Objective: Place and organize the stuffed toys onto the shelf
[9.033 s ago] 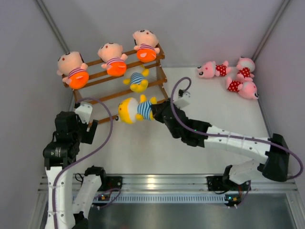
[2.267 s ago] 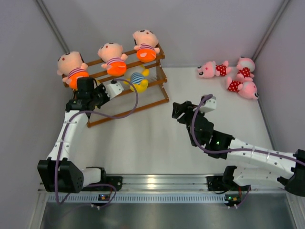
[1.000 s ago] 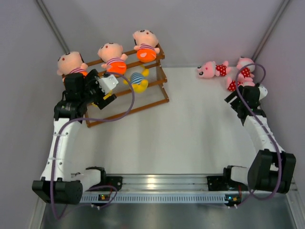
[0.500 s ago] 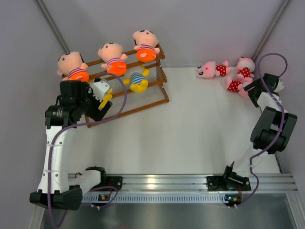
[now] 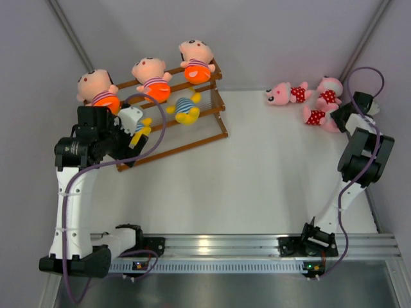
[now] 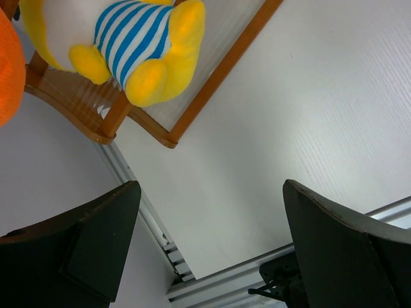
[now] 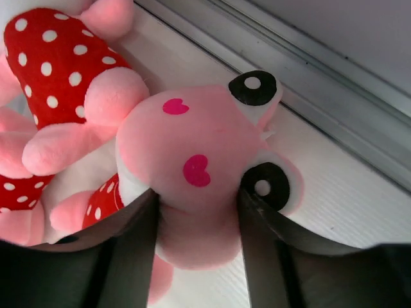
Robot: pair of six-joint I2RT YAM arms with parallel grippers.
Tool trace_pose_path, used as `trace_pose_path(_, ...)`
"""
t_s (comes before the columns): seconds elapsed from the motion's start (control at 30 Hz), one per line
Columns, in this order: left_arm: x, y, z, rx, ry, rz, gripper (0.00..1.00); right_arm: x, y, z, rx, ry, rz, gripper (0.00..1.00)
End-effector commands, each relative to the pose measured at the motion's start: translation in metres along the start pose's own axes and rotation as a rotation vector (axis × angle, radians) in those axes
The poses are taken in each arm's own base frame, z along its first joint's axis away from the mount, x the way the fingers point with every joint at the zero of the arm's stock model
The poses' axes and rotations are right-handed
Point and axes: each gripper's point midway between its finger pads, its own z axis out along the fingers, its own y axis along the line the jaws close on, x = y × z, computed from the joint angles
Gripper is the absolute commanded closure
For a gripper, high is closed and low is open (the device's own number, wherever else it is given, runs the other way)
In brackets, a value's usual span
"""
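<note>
The brown stepped shelf (image 5: 205, 138) stands at the far left with three peach dolls in orange shorts (image 5: 149, 78) on its top tier. One yellow striped doll (image 5: 186, 109) sits on the middle tier. A second yellow doll (image 6: 138, 38) sits left of it, mostly hidden behind my left arm in the top view. My left gripper (image 5: 122, 147) hangs open and empty in front of the shelf (image 6: 212, 70). Three pink polka-dot dolls (image 5: 282, 94) lie at the far right. My right gripper (image 5: 340, 119) is shut on the head of the nearest pink doll (image 7: 199, 160).
The grey side walls stand close to both arms. A metal rail (image 5: 212, 247) runs along the near table edge. A wall rail (image 7: 308, 96) runs just behind the pink dolls. Another pink doll's red dress (image 7: 58, 58) touches the gripped one.
My left gripper let the second yellow doll go on the middle tier and drew back, open. My right arm swung to the far right and closed on a pink doll's head.
</note>
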Motion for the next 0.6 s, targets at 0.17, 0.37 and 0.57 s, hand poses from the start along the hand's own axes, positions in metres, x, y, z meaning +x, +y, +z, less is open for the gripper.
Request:
trace_pose_path(0.17, -0.007, -0.017, -0.014, 0.072, -0.043, -0.013, 0.02, 0.010, -0.010, -0.023, -0.005, 0.030, -0.099, 1.00)
trace_pose_path(0.37, -0.009, -0.038, -0.014, 0.169, -0.085, 0.025, 0.04, 0.014, 0.051, -0.136, -0.215, -0.018, -0.373, 1.00)
trace_pose_path(0.57, 0.000, -0.060, -0.012, 0.255, -0.105, 0.037, 0.04, 0.138, 0.116, -0.241, -0.555, 0.207, -0.868, 1.00)
